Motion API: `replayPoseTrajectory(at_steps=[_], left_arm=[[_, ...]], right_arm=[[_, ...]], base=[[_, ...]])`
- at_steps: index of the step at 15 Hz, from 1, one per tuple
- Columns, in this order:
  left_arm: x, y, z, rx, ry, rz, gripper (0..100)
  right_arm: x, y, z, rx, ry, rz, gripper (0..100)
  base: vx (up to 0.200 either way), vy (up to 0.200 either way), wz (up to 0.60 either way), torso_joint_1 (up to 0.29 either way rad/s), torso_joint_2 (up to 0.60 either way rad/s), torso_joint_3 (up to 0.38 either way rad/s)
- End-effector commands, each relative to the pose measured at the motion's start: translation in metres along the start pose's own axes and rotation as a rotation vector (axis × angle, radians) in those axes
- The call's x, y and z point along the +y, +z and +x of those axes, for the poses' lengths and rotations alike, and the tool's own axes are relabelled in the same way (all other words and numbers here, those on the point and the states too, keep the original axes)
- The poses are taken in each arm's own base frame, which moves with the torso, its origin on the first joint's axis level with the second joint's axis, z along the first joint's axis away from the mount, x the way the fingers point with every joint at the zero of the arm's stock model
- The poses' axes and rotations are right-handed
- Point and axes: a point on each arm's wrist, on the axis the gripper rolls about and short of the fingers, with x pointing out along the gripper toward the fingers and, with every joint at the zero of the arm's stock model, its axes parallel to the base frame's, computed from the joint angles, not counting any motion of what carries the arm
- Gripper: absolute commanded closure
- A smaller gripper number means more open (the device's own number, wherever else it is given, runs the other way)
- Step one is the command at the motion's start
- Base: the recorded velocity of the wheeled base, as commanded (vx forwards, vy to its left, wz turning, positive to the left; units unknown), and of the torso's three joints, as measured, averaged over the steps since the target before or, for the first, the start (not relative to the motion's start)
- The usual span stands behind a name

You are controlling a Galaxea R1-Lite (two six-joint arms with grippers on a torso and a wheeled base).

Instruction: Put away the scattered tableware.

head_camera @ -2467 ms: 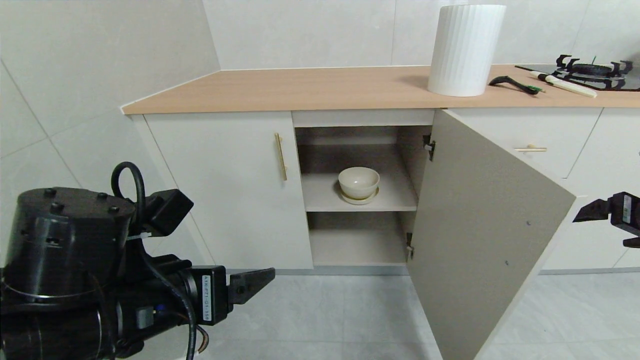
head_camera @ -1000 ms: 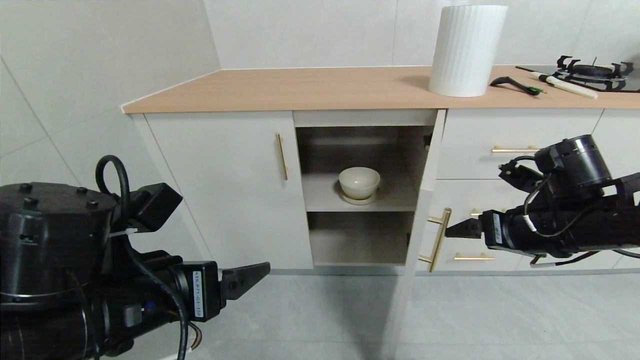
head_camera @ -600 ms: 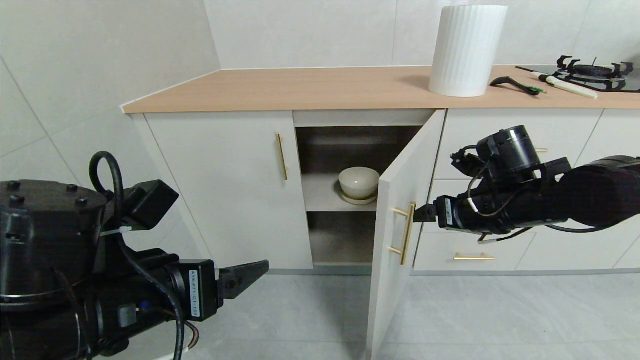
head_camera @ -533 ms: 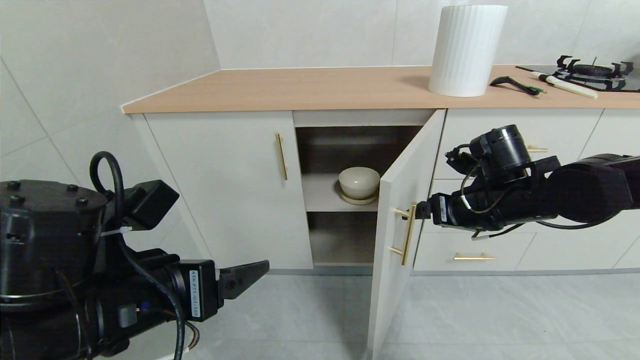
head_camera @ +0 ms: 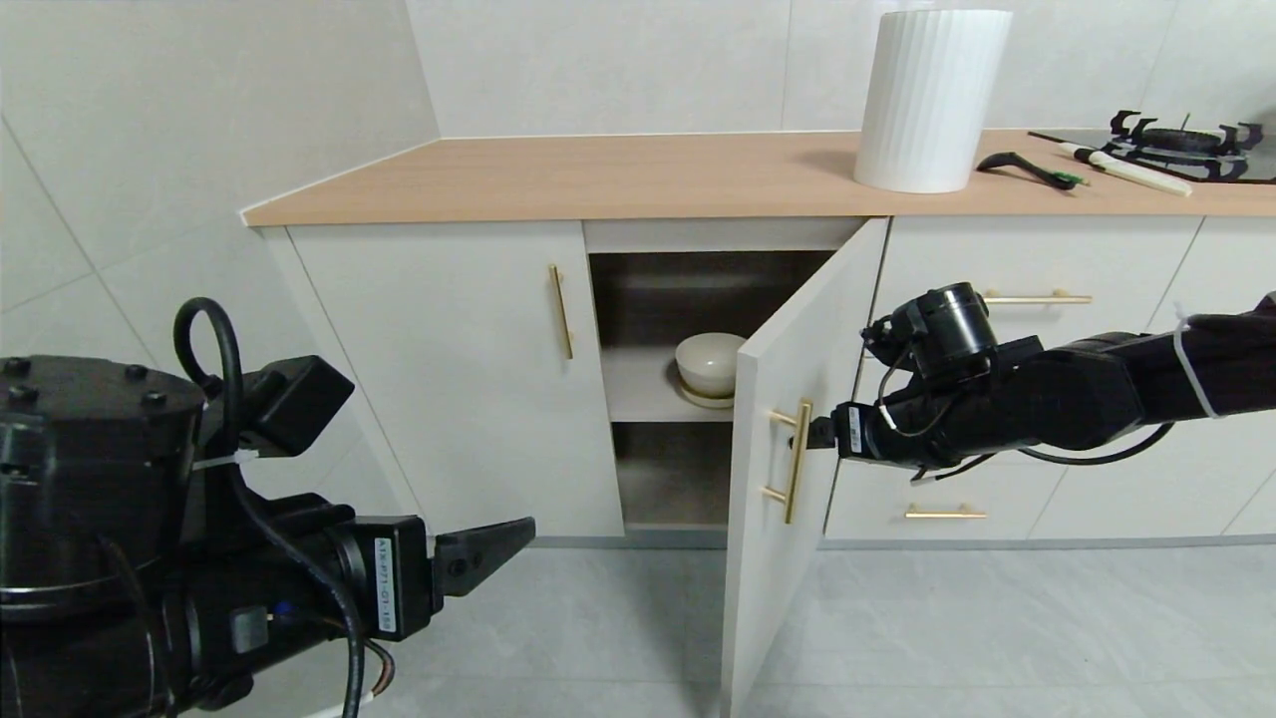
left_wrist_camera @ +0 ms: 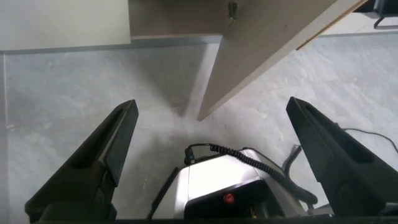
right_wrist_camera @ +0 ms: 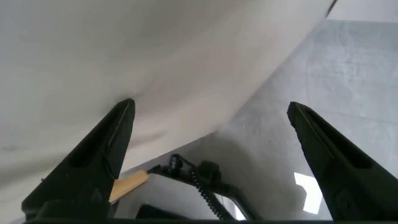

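Kitchen cabinet (head_camera: 449,369) front: half-shut door (head_camera: 788,339), upright handle (head_camera: 794,462) just left of right gripper (head_camera: 819,433), fingers spread, holding nothing; left gripper (head_camera: 498,543), likewise spread, hangs well apart, near left.

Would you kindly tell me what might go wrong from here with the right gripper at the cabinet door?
The open right gripper sits at the gold handle without clasping it, so it may slip off or snag. If the half-open cabinet door slams, the bowl could rattle on its plate.
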Motion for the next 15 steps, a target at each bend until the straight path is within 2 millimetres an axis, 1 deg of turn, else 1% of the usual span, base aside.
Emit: replayPoseTrajectory(at_steps=[1,5,9,13,15], left_arm=[[0.001,-0.001,-0.001,0.0,0.001,0.002,0],[0.001,-0.001,-0.001,0.0,0.002,0.005,0],[0.001,0.0,-0.002,-0.004,0.0,0.006,0],[0.001,0.0,-0.002,-0.006,0.0,0.006,0],[0.001,0.0,-0.002,-0.006,0.0,0.006,0]], right_arm=[[-0.001,-0.001,0.005,-0.004,-0.007,0.003,0],[0.0,0.002,0.01,-0.051,-0.014,0.03,0],[-0.001,0.004,0.024,-0.114,-0.04,0.066,0],[-0.001,0.013,0.048,-0.256,-0.06,0.158,0],[-0.001,0.015,0.055,-0.291,-0.082,0.174,0]], base=[[0.0,0.0,0.0,0.0,0.0,0.0],[0.2,0.0,0.0,-0.002,0.0,0.004],[0.2,0.0,0.0,0.007,0.01,0.002],[0.0,0.0,0.0,0.0,0.0,0.0],[0.0,0.0,0.0,0.0,0.0,0.0]])
